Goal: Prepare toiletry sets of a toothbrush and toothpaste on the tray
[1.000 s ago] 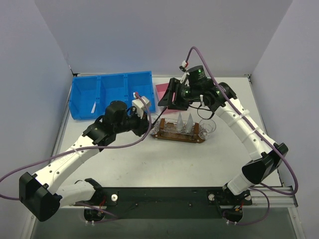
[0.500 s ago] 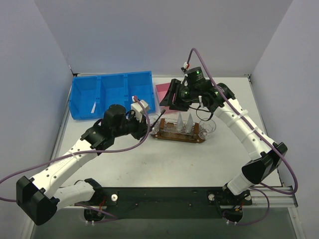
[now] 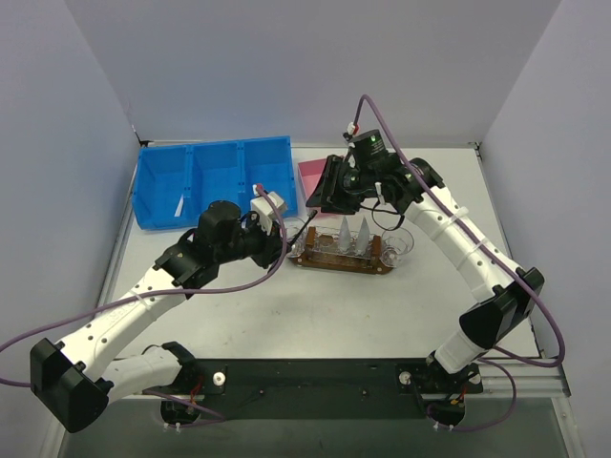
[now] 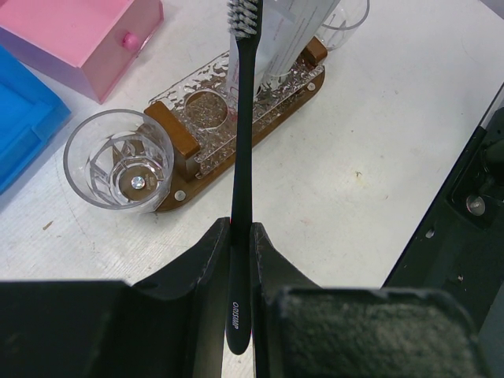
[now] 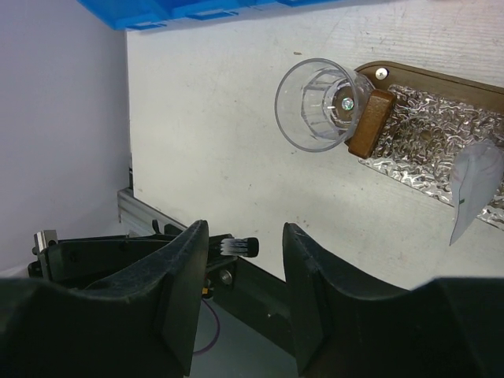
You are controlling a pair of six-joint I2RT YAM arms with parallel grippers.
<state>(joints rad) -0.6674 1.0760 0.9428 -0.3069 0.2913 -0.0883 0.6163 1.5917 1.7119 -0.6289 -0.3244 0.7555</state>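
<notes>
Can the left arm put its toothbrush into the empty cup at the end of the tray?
Probably yes. The left gripper holds the toothbrush close to the cup, which stands empty with nothing between them. The open right gripper nearby might crowd it.

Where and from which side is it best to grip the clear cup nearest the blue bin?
Probably the rim, from above: the cup stands upright and empty, so one finger fits inside. Take the wall away from the wooden block.

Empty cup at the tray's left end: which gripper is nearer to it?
Left. The left gripper, shut on a black toothbrush, is held above the empty cup; the right gripper, open, hangs above it, farther off, toward the pink box.
</notes>
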